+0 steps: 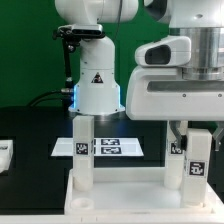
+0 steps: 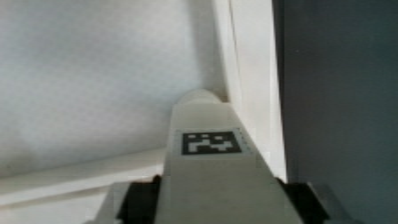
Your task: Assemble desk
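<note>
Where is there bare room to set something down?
Free: black table between marker board and the white part at the exterior view's left edge; tabletop between its three standing legs. Crowded: fingers at the exterior view's right leg.

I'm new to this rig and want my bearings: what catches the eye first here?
First, the gripper straddles an upright tagged leg at the exterior view's right, on the white tabletop. A second leg stands at that view's left, with the marker board on the table behind.
</note>
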